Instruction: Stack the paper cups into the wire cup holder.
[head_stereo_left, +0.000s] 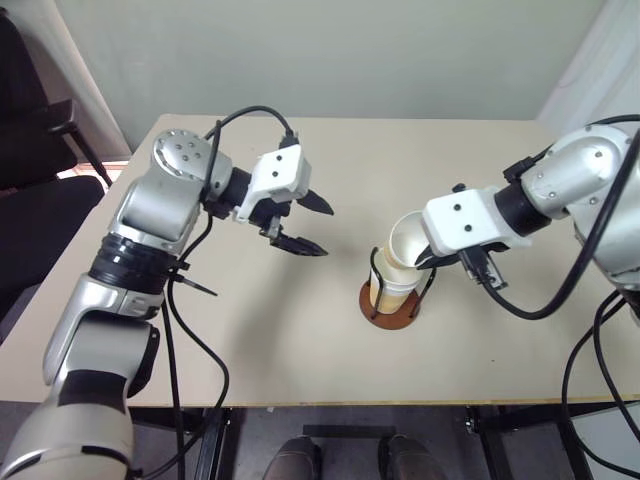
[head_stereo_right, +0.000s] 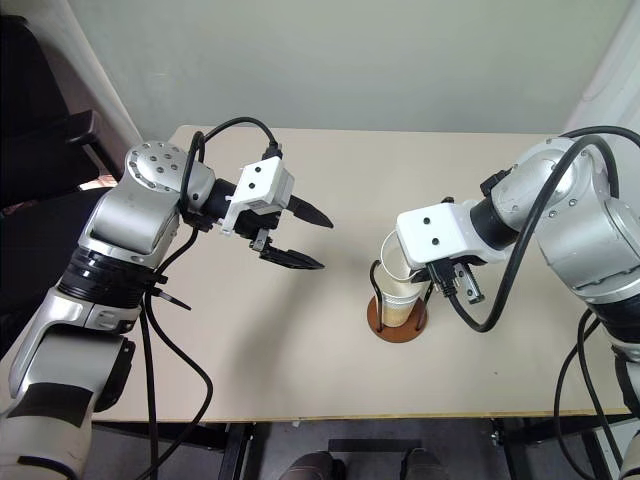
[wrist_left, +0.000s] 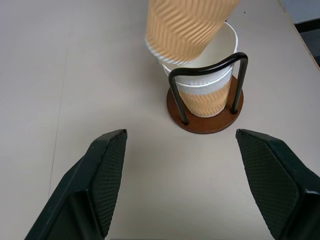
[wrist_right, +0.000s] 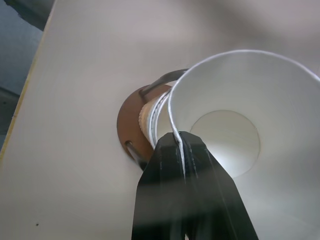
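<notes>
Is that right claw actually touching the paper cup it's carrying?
Touching. The right wrist view shows the right gripper with its two black fingers pinching the rim of the tilted cup, one inside, one outside.

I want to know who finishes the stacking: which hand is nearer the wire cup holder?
Right. The right hand, shut on a paper cup, is just above the wire cup holder; the open left hand hangs off to its side.

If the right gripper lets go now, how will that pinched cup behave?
Likely light and easily dented: the right gripper pinches only the thin rim of the paper cup. It hangs tilted above the cups in the wire cup holder, so it may tip off rather than nest. Its ribbed wall probably resists slipping.
</notes>
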